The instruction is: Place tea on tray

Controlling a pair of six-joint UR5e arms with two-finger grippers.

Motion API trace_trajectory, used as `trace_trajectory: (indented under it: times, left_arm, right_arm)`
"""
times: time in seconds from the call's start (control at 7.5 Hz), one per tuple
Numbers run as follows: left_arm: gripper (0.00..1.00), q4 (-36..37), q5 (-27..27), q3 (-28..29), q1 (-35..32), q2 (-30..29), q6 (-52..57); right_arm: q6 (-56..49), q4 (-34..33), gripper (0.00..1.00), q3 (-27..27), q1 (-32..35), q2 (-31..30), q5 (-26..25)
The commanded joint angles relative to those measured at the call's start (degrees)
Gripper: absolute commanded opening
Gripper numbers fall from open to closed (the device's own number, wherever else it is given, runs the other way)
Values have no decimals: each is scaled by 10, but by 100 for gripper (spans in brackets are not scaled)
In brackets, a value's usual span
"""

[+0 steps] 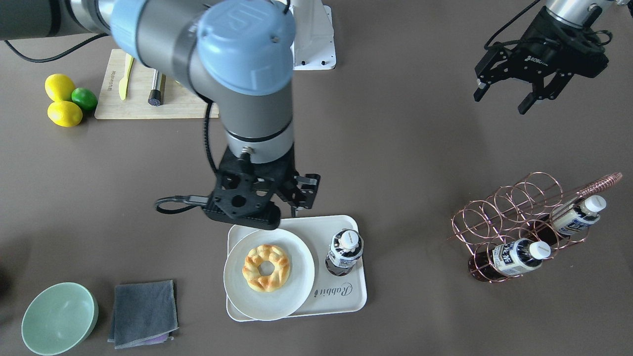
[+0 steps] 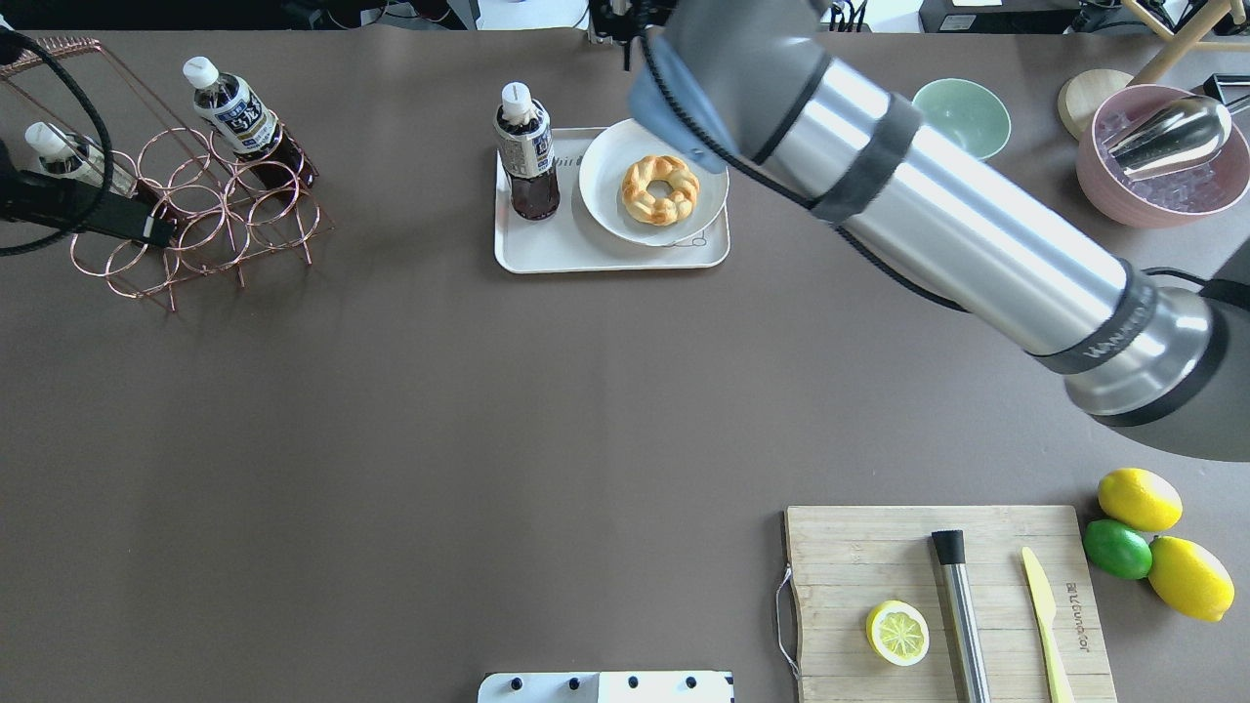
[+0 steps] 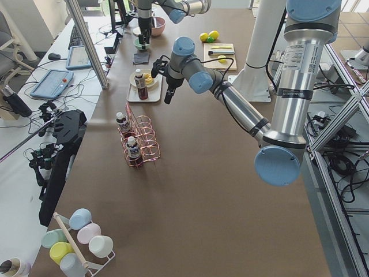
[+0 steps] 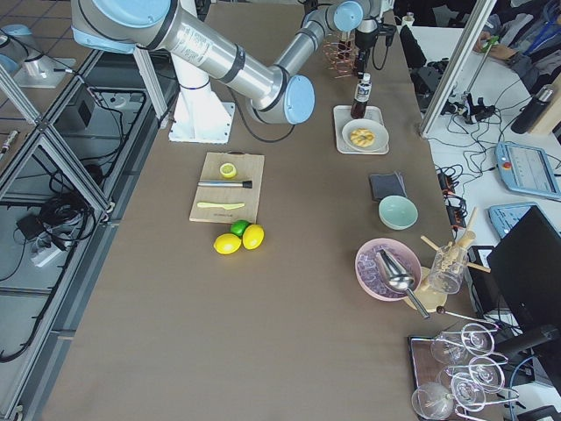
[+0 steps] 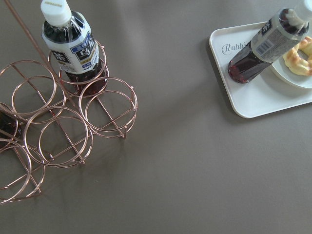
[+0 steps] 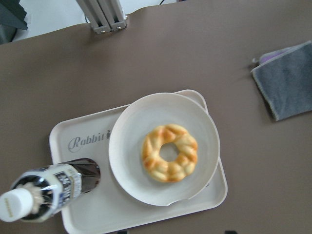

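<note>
One tea bottle [image 1: 344, 252] stands upright on the cream tray [image 1: 341, 296], beside the plate; it also shows in the overhead view [image 2: 527, 161] and the right wrist view [image 6: 48, 195]. My right gripper [image 1: 304, 195] hovers above the tray's robot-side edge, apart from the bottle, and looks open and empty. Two more tea bottles [image 1: 519, 257] [image 1: 576, 217] stand in the copper wire rack [image 2: 215, 234]. My left gripper [image 1: 502, 99] is open and empty, raised on the robot's side of the rack.
A round white plate [image 1: 296, 291] with a ring pastry [image 1: 266, 267] fills half the tray. A green bowl [image 1: 59, 319] and a grey cloth [image 1: 143, 311] lie nearby. A cutting board [image 1: 138, 106], lemons [image 1: 64, 113] and a pink ice bowl [image 2: 1152, 156] stand further off.
</note>
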Motion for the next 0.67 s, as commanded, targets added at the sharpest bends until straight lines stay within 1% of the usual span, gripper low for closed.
trace_trajectory:
  times: [0.0,0.13,0.27,0.4,0.53]
  left_arm:
    - [97,140,-31,-11,-128,2,226]
    - [97,216,-31,-3,-203,3,359]
    - [97,276,-31,10,-260,3,468]
    - [97,304,-32,13,-299,9,524]
    - [97,309,-35,11,-316,38,532]
  right_arm:
    - [-238,-38,88,189,112,-211,45]
    - [-333,-39,100,234,156,-287,49]
    - [-420,-38,100,265,204,-360,74]
    - [-533,-38,100,288,257,-436,93]
    - [-654,-38,100,289,316,-500,94]
